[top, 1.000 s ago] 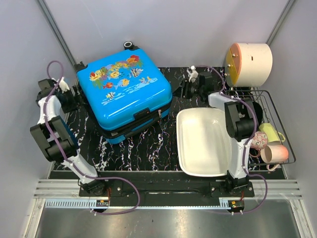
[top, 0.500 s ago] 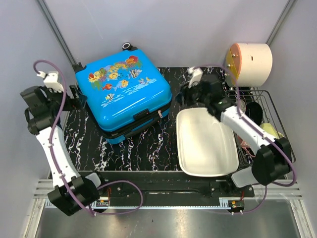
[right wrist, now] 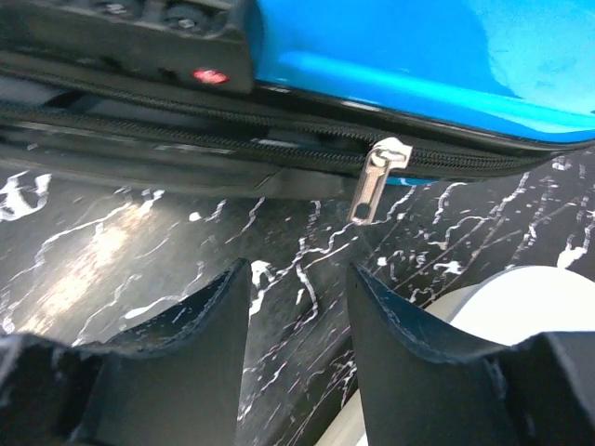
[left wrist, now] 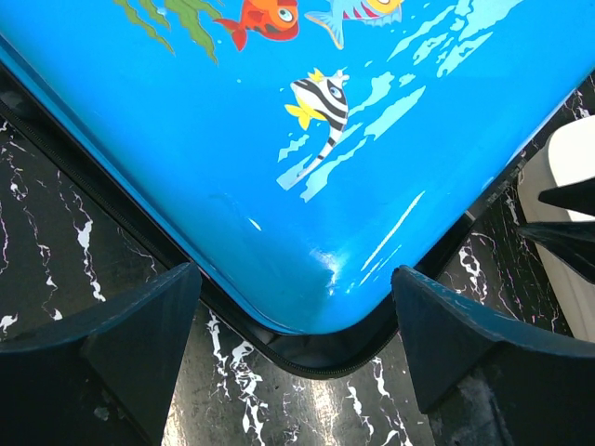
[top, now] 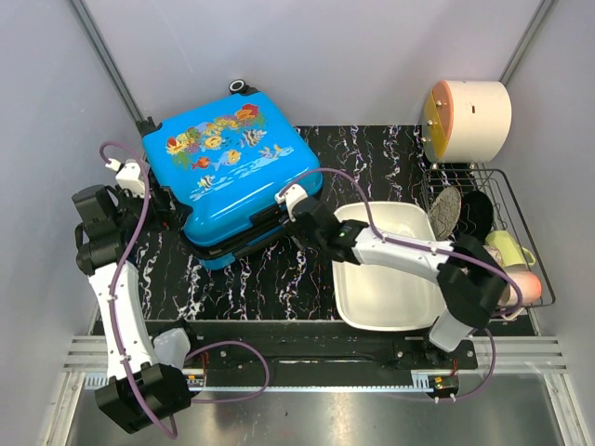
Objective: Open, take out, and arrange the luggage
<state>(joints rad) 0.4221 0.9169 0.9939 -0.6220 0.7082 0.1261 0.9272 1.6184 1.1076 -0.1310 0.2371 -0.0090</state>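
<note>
The luggage [top: 232, 177] lay shut on the tabletop [top: 270, 279]. The right end effector [right wrist: 297, 279] had swung over to its zipper pull [right wrist: 376, 181], spread, holding nothing. The left end effector [left wrist: 293, 288] had come close to a corner, spread too. Opening looked ready to start.

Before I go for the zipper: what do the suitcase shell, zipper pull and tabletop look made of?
The luggage shell: hard plastic, glossy, judging by sharp reflections. The zipper pull: silvery, likely metal, matte sheen. The tabletop: black with white veins, marble-look, slightly reflective; real stone or laminate, cannot tell.
</note>
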